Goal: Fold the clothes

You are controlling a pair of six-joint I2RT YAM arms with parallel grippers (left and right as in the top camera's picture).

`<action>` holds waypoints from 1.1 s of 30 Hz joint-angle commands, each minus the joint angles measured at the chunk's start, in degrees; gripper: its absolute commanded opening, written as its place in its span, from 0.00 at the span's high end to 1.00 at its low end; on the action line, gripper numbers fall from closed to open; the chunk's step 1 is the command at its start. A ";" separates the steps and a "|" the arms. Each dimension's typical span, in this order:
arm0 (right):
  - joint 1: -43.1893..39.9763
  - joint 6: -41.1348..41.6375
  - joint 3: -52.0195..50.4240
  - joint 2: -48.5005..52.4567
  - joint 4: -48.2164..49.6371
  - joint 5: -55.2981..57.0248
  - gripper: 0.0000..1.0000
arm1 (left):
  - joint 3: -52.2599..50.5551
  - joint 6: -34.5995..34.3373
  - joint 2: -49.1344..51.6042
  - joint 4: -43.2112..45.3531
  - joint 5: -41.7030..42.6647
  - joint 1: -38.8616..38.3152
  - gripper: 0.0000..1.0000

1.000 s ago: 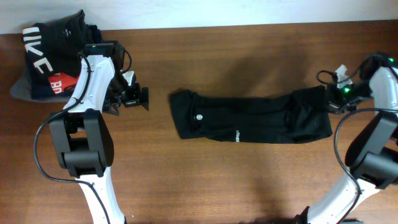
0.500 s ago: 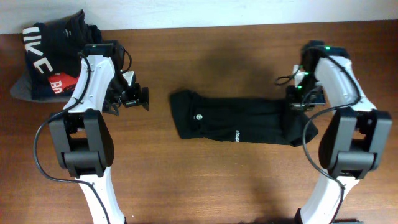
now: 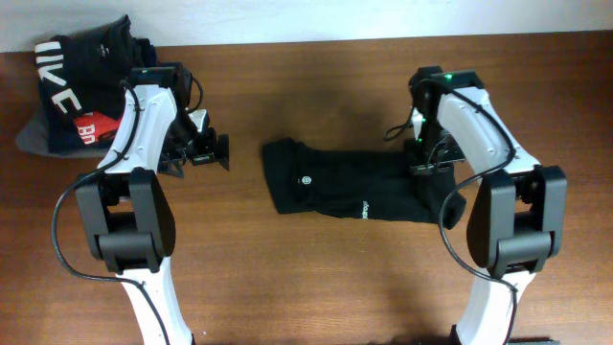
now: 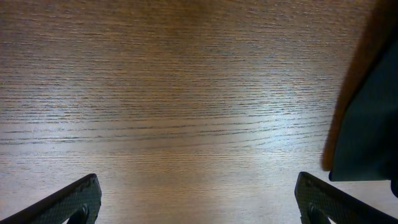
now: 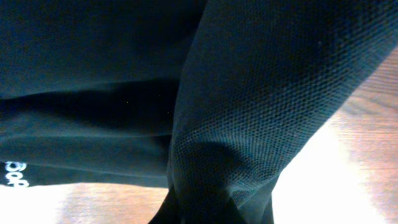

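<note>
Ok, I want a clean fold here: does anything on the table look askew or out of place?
Nothing looks spilled or damaged. The black garment lies as a long strip, its right end bunched up in the shut right gripper. The left gripper hangs open over the table.

Black garment (image 5: pixel 249 93) fills most of view. One thick fold of knit-textured cloth runs from upper right down to bottom centre, narrowing there. White lettering (image 5: pixel 12 174) at left edge. Bright wooden tabletop (image 5: pixel 348 174) shows lower right.
</note>
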 commanded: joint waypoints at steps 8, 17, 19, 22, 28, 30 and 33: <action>5.31 1.84 0.59 -0.66 -1.49 -1.46 0.29 | -0.22 0.24 -1.18 -0.07 0.02 0.24 0.01; 2.29 5.70 2.97 -0.68 -1.88 -2.82 0.41 | -0.22 0.24 -1.18 -0.07 0.02 0.24 0.01; 0.61 5.73 3.87 -0.70 -2.05 -4.26 0.43 | -0.22 0.24 -1.18 -0.07 0.00 0.24 0.01; -2.32 5.70 4.37 -0.70 -2.32 -5.31 0.47 | -0.22 0.24 -1.18 -0.07 0.02 0.24 0.01; -8.96 0.24 4.35 -0.68 -4.24 -13.07 0.63 | -0.22 0.22 -1.18 0.11 0.02 0.24 0.01; -10.49 -2.62 4.15 -0.66 -5.16 -16.87 0.75 | -0.22 0.22 -1.18 0.20 0.04 0.24 0.01; -11.19 -3.26 2.91 -0.66 -5.51 -19.80 0.92 | -0.22 0.22 -1.18 0.20 0.26 0.24 0.01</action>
